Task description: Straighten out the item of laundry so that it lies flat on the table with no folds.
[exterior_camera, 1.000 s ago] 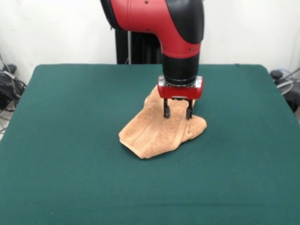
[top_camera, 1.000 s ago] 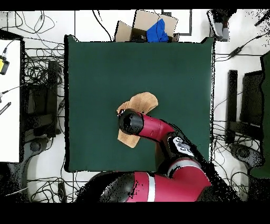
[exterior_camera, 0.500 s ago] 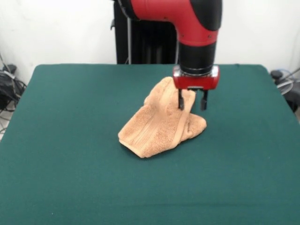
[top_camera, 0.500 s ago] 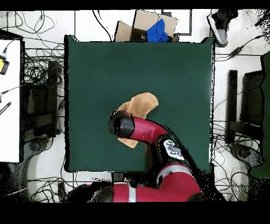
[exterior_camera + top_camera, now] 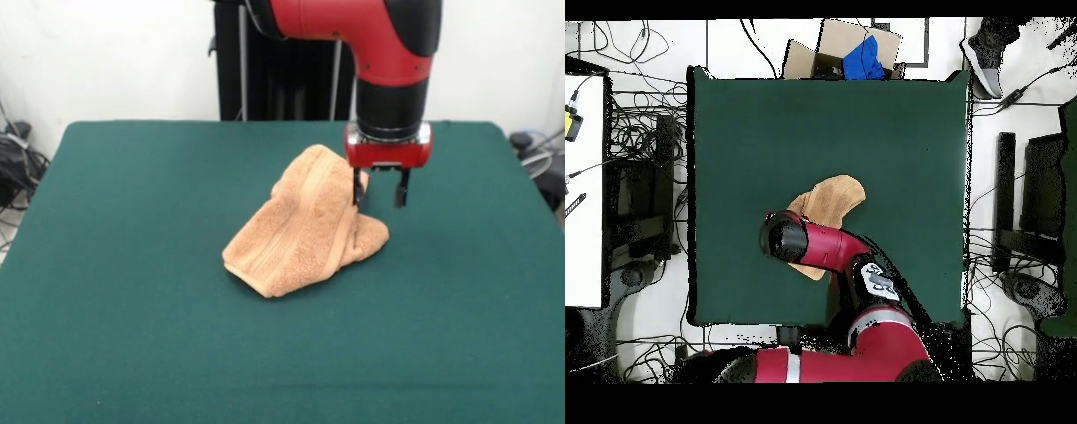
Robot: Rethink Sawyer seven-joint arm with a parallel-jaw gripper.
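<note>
The towel [image 5: 305,225] is lying bunched and folded near the middle of the table [image 5: 132,265], a little toward the robot's side. In the front view its long axis is running on a slant, from a low, wide folded end at the lower left up to a raised rounded end at the upper right, with a small lump sticking out to the right at its base. A woven band is showing as ridges running along the cloth. In the overhead view the towel [image 5: 833,196] is slanting from a rounded end pointing away from the robot down toward the base, where the arm is covering its near part.

The gripper [image 5: 380,193] is hanging just off the towel's raised right side, its two dark fingers [image 5: 402,191] standing apart with nothing between them. The finger on the picture's left is sitting against the cloth's edge in the front view; whether it is actually touching is hard to tell. From above, the gripper is hidden under the arm's black wrist.

Beyond the table's far edge in the overhead view, a cardboard box [image 5: 840,45] with something blue [image 5: 863,58] in it is sitting on the floor, and a person's shoe [image 5: 986,55] is showing near the top right corner. Cables are trailing along both sides of the table.
</note>
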